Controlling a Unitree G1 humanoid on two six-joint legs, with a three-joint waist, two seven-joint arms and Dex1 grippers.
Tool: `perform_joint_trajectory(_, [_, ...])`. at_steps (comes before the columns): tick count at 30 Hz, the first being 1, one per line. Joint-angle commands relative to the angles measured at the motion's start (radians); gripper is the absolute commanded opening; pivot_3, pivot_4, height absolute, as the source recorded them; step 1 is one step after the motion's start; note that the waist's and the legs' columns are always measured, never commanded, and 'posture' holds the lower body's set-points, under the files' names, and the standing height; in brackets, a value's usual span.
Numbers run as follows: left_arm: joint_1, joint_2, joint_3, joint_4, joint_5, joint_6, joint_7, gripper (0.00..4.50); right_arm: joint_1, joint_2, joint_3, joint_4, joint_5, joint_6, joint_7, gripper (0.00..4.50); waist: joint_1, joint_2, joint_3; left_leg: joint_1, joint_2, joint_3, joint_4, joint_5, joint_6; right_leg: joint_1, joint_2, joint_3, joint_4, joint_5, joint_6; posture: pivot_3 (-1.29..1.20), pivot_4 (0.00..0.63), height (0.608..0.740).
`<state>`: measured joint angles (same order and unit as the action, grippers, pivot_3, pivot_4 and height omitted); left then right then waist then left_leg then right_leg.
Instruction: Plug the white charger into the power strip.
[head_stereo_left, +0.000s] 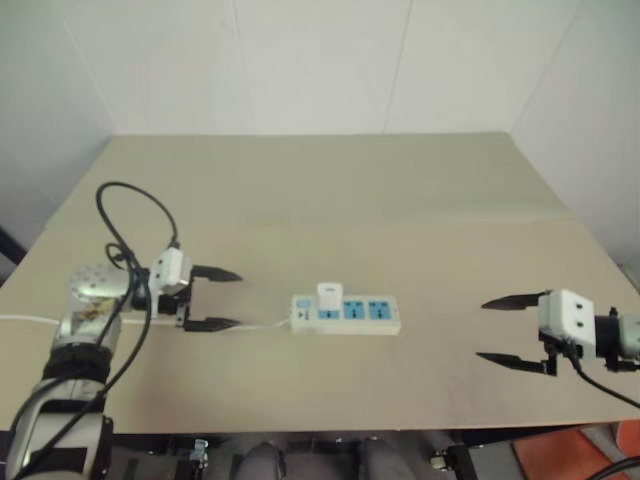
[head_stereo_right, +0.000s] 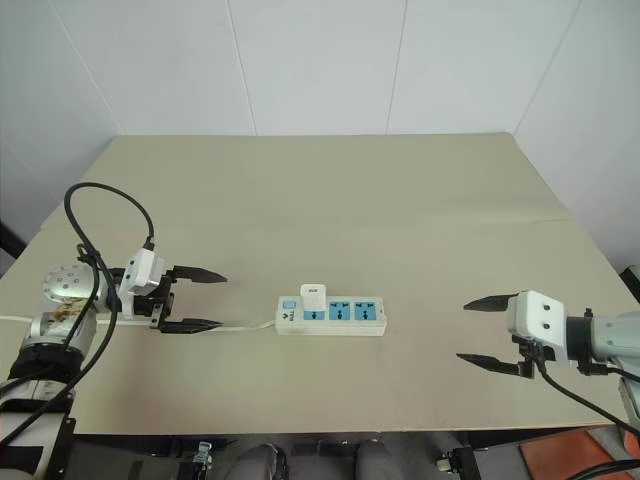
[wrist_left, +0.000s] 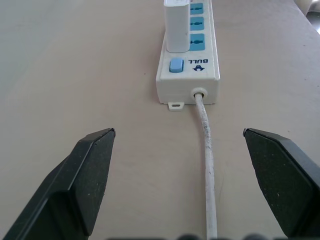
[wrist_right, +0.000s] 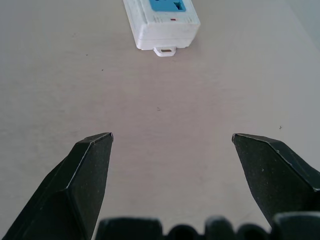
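We see the strip (head_stereo_left: 346, 313) lying flat near the middle of the tan table (head_stereo_left: 400, 190), its long axis running from nine to three o'clock in the head views. The charger (head_stereo_left: 329, 297) stands upright in the socket nearest the switch end, at the strip's nine o'clock end; two blue sockets (head_stereo_left: 366, 310) toward three o'clock stand bare. In the left wrist view we make out the charger (wrist_left: 177, 25) seated just past a small blue switch (wrist_left: 176, 65), and the thin white cord (wrist_left: 206, 165) leaving the strip's end and running along the table between the two black fingers (wrist_left: 85, 175).

At nine o'clock of the strip we find the left gripper (head_stereo_left: 214, 299), jaws spread wide and holding nothing, pointing toward the strip and near its switch end but not touching it. The cord passes under this gripper toward the table's left edge. A black cable (head_stereo_left: 125, 215) loops above the left wrist.

At three o'clock, well apart from the strip, we find the right gripper (head_stereo_left: 503, 330), likewise wide open and empty, hovering above the table near its right edge and aimed back toward the strip. In the right wrist view we see the strip's far end (wrist_right: 162, 22) beyond bare tabletop, framed by the spread fingers (wrist_right: 87, 170).
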<state>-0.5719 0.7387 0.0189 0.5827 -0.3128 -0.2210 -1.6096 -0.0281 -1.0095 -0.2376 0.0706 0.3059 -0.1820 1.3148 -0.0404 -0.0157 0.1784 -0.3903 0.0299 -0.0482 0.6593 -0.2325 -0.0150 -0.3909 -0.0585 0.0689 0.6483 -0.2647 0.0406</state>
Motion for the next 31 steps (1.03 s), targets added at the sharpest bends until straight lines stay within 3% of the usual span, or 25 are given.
perform_joint_trajectory(1, [-0.015,0.004,0.001,-0.003,-0.005,-0.016,-0.005,4.46,0.007,-0.017,-0.044,-0.033,0.019,0.005,-0.012,4.50,-0.001,0.000,0.000,0.000,0.000,0.000,0.000,0.000,0.000,0.000,0.000,0.000,0.000,0.000,0.000,0.00,0.150,0.740])
perform_joint_trajectory(15, [-0.029,-0.008,-0.037,0.007,-0.027,-0.002,-0.005,4.46,-0.022,-0.026,-0.030,-0.057,0.024,0.051,-0.021,4.50,-0.001,0.000,0.000,0.001,0.000,0.000,0.000,0.000,0.000,0.000,0.000,0.000,0.000,0.000,0.000,0.00,0.150,0.740])
perform_joint_trajectory(21, [-0.110,0.019,-0.138,0.073,-0.060,0.016,-0.005,4.46,-0.030,-0.066,-0.048,-0.117,0.076,0.144,0.005,4.50,0.001,0.000,0.000,0.000,0.000,0.000,0.001,0.000,0.000,0.000,0.000,0.000,0.000,0.000,0.000,0.00,0.150,0.740])
perform_joint_trajectory(31, [-0.284,0.116,-0.423,0.163,-0.207,0.082,-0.005,4.46,-0.071,-0.121,-0.056,-0.146,0.100,0.293,-0.015,4.50,-0.001,0.000,0.000,0.000,0.000,0.000,0.001,0.000,0.000,0.000,0.000,0.000,0.001,0.000,0.000,0.00,0.150,0.740])
